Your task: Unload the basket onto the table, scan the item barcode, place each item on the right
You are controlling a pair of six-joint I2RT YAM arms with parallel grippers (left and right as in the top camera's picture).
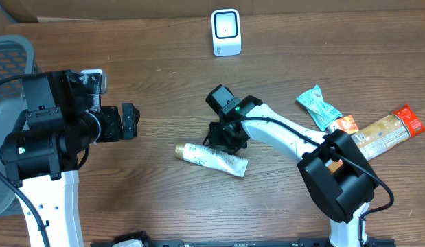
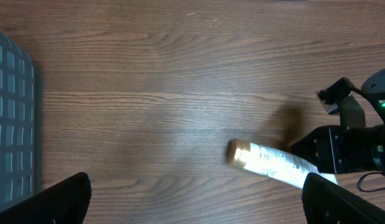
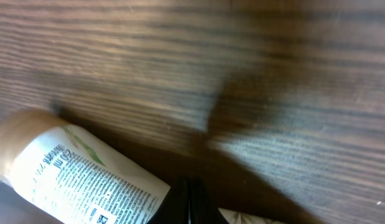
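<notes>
The item is a white tube [image 1: 212, 158] with a tan cap, lying flat on the wood table just left of centre. My right gripper [image 1: 226, 137] hangs at the tube's middle with its fingers pressed together and nothing between them. In the right wrist view the tube [image 3: 80, 180] shows small black print, and the shut fingertips [image 3: 191, 202] sit in front of it. My left gripper [image 1: 130, 121] stands wide open and empty to the left of the tube. The left wrist view has the tube [image 2: 273, 163] ahead at right. A white scanner [image 1: 226, 32] stands at the back centre.
At the right lie a teal packet [image 1: 318, 106] and a long tan and red packet [image 1: 387, 130]. A grey plastic basket [image 1: 12, 58] stands at the table's left edge, and the basket [image 2: 12, 124] also shows in the left wrist view.
</notes>
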